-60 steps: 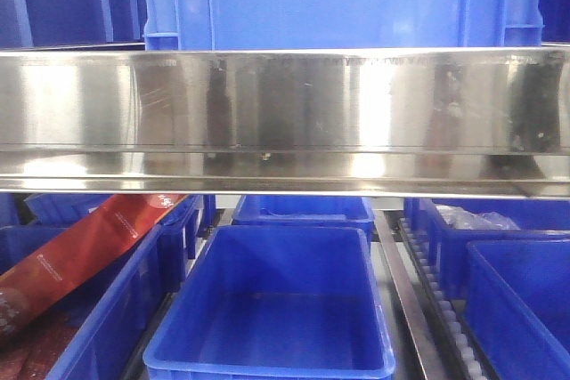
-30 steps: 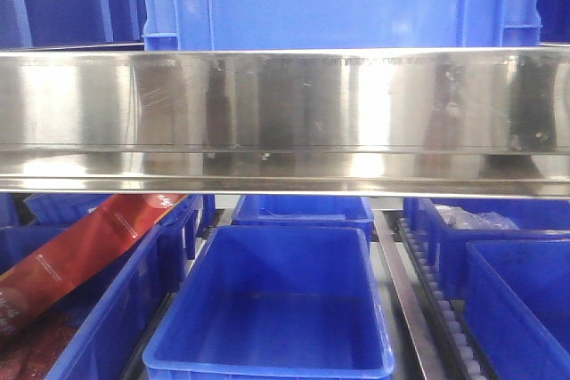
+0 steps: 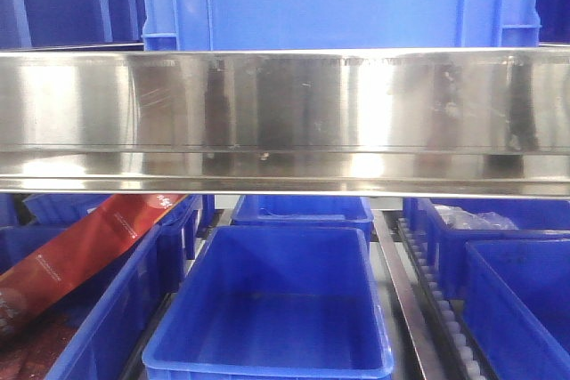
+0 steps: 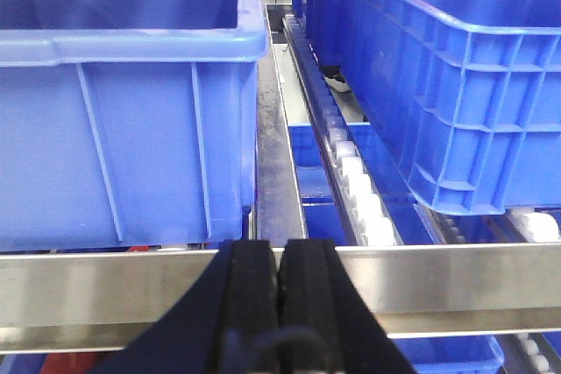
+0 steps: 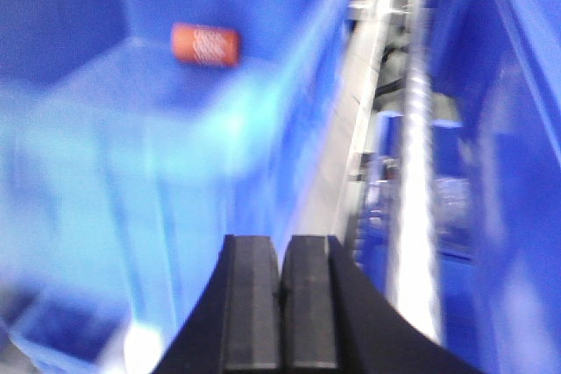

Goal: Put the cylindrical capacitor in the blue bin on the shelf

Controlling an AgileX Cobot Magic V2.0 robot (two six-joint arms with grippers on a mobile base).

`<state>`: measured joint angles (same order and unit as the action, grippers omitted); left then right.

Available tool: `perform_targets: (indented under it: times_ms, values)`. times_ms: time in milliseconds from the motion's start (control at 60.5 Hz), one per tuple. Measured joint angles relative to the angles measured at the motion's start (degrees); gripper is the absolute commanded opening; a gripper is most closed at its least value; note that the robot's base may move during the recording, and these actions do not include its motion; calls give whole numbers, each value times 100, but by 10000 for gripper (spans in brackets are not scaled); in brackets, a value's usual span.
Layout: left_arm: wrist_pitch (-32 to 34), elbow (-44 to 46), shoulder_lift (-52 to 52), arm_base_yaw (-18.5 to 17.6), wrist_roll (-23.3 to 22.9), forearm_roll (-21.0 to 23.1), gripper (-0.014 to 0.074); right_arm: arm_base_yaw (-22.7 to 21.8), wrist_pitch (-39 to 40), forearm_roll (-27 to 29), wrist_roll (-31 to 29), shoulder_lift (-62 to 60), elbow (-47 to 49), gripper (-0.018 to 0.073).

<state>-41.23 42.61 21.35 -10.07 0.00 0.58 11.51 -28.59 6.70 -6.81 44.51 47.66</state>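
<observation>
Right gripper (image 5: 281,291) has its pads pressed together with nothing between them, and so does the left gripper (image 4: 280,291) – so the cylindrical capacitor (image 5: 205,44) looks already dropped, lying on its side in the blue bin (image 5: 79,181). You'd back out slowly, clear of the shelf (image 3: 285,122) rail. Its pale print's too blurred to read.

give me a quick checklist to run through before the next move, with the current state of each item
1. Capacitor in a grasp: not ok. Left gripper and right gripper both have jaws closed together with nothing between them.
2. Capacitor located: cannot tell. An orange-red cylinder lies in a blue bin in the blurred right wrist view; its identity is unclear.
3. Target bin free: ok. The centre bin on the lower level looks empty.
4. Shelf rail clear of arms: ok in the front view.
5. Image sharpness: not ok, right wrist view is motion-blurred.
</observation>
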Motion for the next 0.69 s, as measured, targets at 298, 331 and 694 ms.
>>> perform_targets:
  times_ms: [298, 331, 694]
  values:
    - [276, -290, 0, -145, 0, 9, -111, 0, 306, -12, 14, -2083, -1823, -144]
    - [286, -300, 0, -149, 0, 9, -111, 0, 346, -12, 14, -2315, -1944, -144]
    - [338, -300, 0, -149, 0, 9, -111, 0, 865, -24, 14, -3539, -2438, -144]
